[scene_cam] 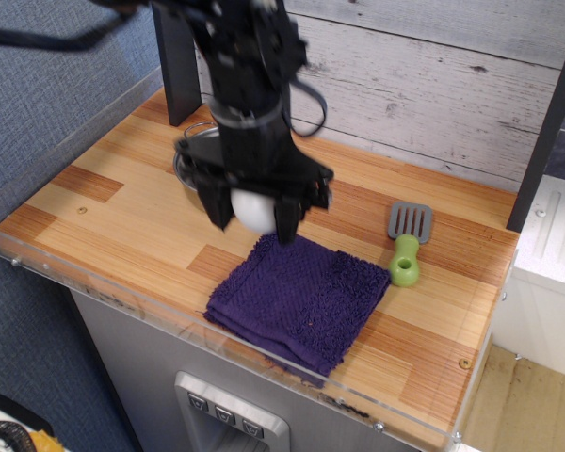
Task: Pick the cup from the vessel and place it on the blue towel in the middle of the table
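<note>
My gripper (254, 218) is shut on the white cup (253, 209) and holds it in the air above the far left corner of the blue towel (298, 296). The cup hangs between the two black fingers and is clear of the cloth. The towel lies near the front edge of the striped wooden table (113, 212). The steel vessel (190, 162) stands behind the gripper at the back left; the arm hides most of it, only its left rim and a wire handle show.
A grey spatula with a green handle (407, 245) lies to the right of the towel. A clear acrylic rim (151, 311) runs along the table's front and right edges. A dark post (177, 66) stands at the back left, a plank wall behind.
</note>
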You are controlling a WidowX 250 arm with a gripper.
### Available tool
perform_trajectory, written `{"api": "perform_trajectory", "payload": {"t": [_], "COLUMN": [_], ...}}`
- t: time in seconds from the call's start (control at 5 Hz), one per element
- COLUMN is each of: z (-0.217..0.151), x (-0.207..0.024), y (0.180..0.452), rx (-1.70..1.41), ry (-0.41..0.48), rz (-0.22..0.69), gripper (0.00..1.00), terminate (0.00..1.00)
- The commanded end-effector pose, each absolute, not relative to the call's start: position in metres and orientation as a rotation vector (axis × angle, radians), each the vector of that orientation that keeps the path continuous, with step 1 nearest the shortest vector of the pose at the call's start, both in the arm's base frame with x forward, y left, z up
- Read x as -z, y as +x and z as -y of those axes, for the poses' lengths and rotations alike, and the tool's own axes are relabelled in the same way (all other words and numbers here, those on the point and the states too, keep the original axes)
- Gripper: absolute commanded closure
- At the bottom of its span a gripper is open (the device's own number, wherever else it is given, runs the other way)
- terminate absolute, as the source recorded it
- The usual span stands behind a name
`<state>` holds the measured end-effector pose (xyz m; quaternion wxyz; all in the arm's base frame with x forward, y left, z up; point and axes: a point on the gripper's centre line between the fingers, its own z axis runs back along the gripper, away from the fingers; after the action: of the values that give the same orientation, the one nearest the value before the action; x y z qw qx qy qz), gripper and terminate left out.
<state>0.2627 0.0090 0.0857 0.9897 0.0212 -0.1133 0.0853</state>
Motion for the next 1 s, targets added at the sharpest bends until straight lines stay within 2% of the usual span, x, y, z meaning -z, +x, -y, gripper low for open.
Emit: {"api": "perform_trajectory", "payload": {"t": [0.0,0.2,0.4,0.8], "z": [0.021,0.038,0.044,0.021], "x": [-0.083,-0.062,-0.054,-0.071], "y": [0.269,0.263,0.258,0.252], "rx": [-0.100,-0.070,-0.057,-0.121], "ry": [0.014,0.003,0.015,0.025], "rz": [0.240,0.198,0.181,0.209], "gripper": [1.00,1.00,1.00,1.00], "terminate": [0.00,0.00,0.00,0.00]}}
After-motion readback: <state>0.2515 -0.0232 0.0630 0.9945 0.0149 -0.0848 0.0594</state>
